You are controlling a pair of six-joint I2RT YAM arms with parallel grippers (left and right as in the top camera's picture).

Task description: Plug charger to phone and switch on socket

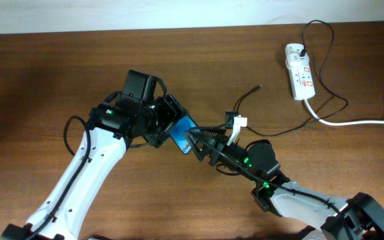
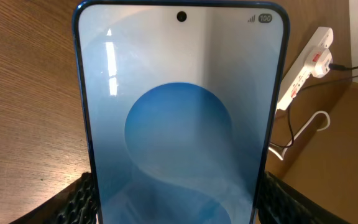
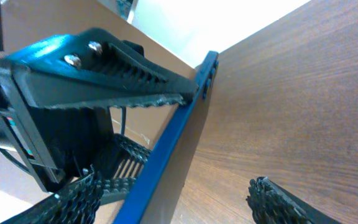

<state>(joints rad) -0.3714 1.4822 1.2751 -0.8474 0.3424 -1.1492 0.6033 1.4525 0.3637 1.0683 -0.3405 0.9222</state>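
Bearing the socket (image 1: 299, 70) — brown wooden table (image 1: 39, 60).

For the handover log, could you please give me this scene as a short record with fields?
phone: held by left gripper, screen facing that wrist camera
left gripper: shut on phone
right gripper: open, jaws either side of phone's edge
charger: one end in socket, plug tip free on table
socket: at table's far right, switch state unclear

"100" atop phone (image 2: 179, 124) screen
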